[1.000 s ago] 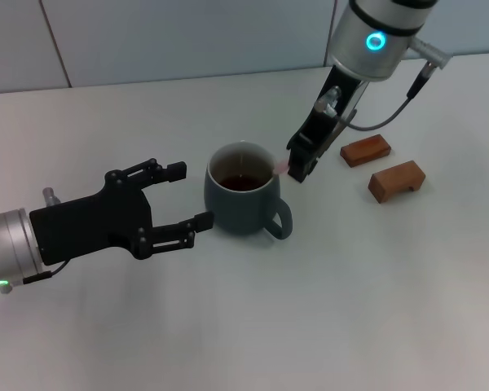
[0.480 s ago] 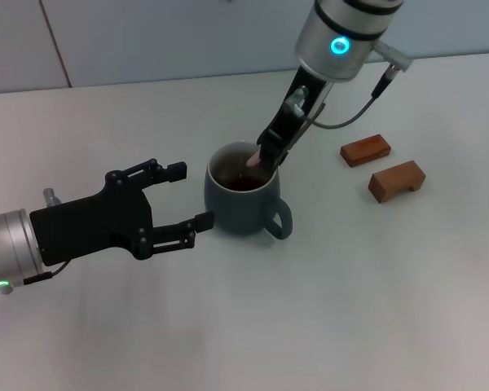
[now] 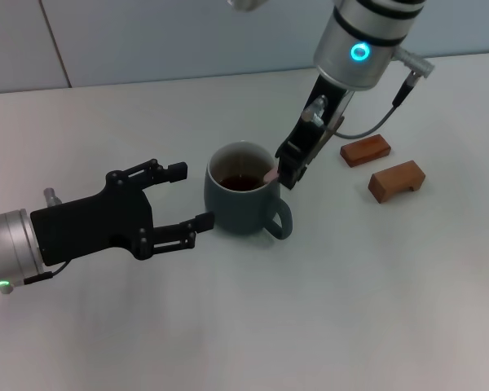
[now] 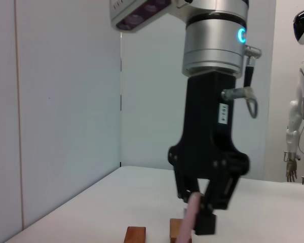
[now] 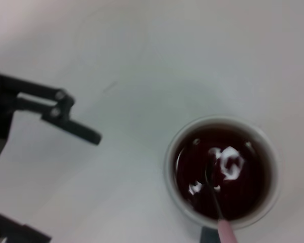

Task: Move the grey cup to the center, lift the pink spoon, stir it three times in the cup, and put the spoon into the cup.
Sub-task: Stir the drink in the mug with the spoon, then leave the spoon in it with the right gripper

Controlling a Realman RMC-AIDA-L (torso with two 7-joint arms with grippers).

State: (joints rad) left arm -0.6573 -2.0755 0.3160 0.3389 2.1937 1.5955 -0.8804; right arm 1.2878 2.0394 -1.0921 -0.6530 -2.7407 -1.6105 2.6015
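The grey cup point(image 3: 243, 200) stands mid-table, its handle toward the front right. Its pale wall and dark liquid show at the lower right of the right wrist view point(image 5: 222, 171). My right gripper point(image 3: 286, 174) hangs over the cup's right rim, shut on the pink spoon point(image 3: 270, 174) by its handle. The spoon slants down into the cup. Its metal neck and bowl point(image 5: 213, 188) dip into the dark liquid. From the left wrist view, the right gripper point(image 4: 198, 216) shows pinching the pink handle point(image 4: 186, 227). My left gripper point(image 3: 191, 195) rests open just left of the cup, apart from it.
Two brown wooden blocks point(image 3: 365, 150) point(image 3: 397, 180) lie to the right of the cup, behind the right arm's cable. A wall runs along the table's far edge. A white humanoid figure point(image 4: 301, 101) stands far off in the left wrist view.
The right gripper swung the spoon from the cup's right rim toward its back and centre, then returned to the right rim. The cup and the left arm stayed still.
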